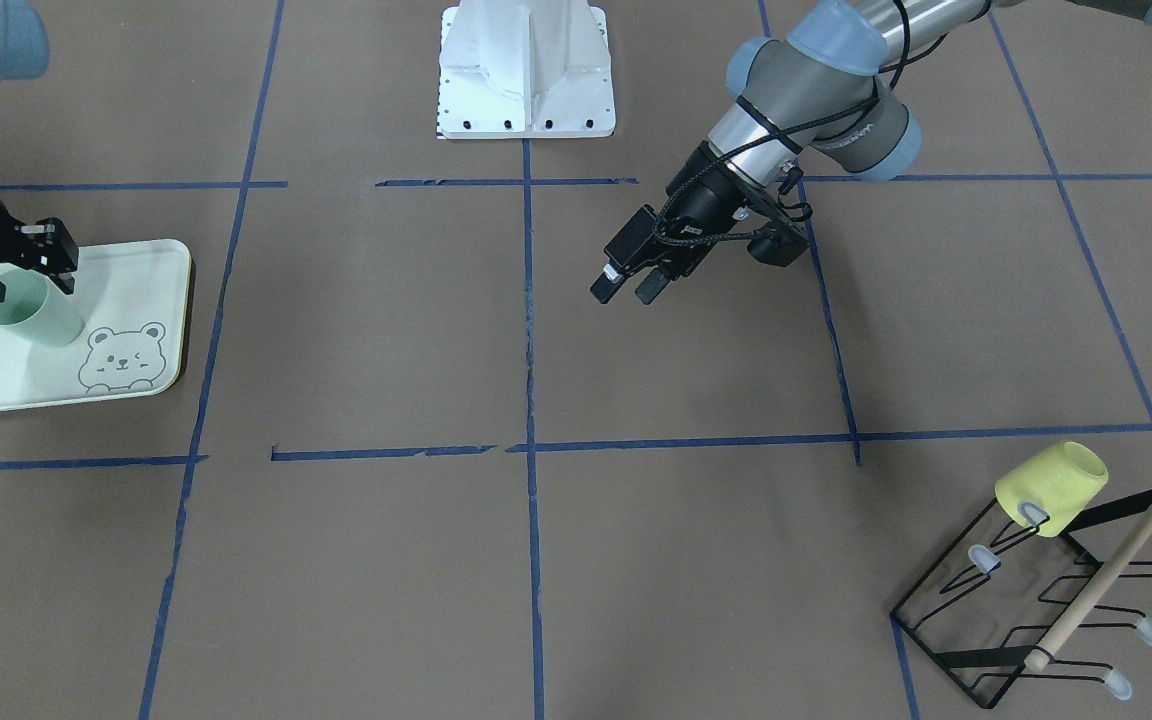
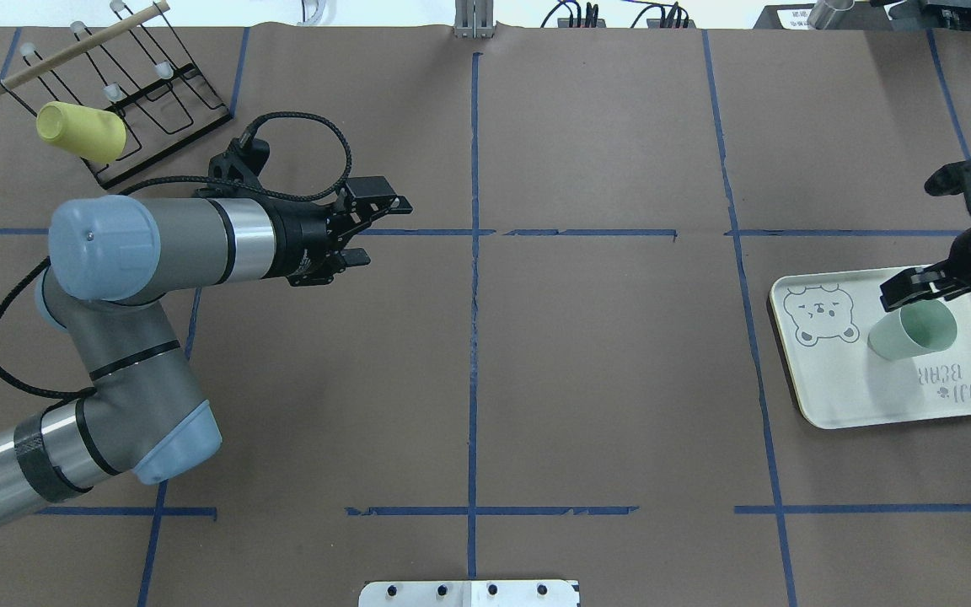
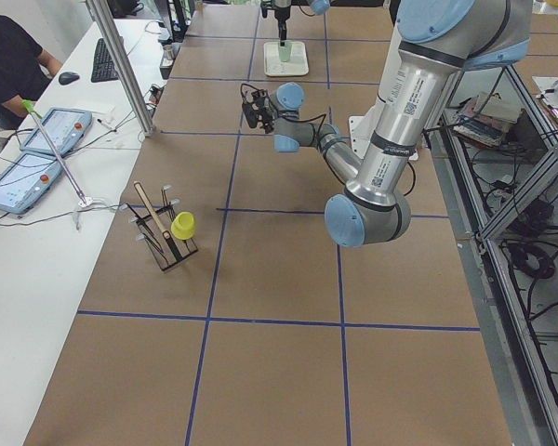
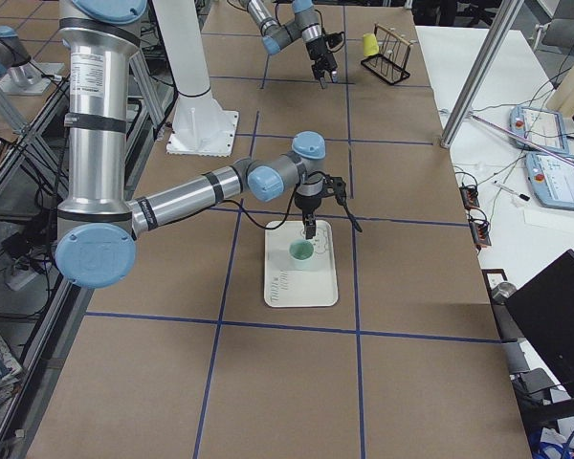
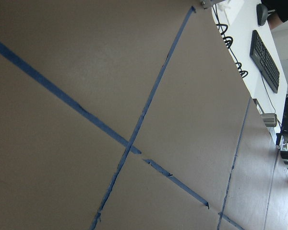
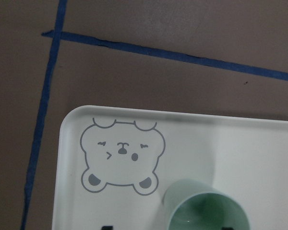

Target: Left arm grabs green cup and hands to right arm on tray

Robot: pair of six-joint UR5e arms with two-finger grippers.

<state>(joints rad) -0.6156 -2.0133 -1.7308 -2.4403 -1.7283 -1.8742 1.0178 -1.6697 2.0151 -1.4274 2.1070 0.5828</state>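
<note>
left end effector (image 1: 624,291) wide | right end effector (image 1: 28,285) wide at green cup (image 1: 41,318) — on tray (image 1: 136,275)

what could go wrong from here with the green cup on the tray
The right gripper is open right at the rim of the green cup, which stands upright on the tray. Its fingertips seem to straddle the cup wall, so pulling away at a slant could snag the rim and tip the cup over. The left gripper is far off and poses no risk.
</note>
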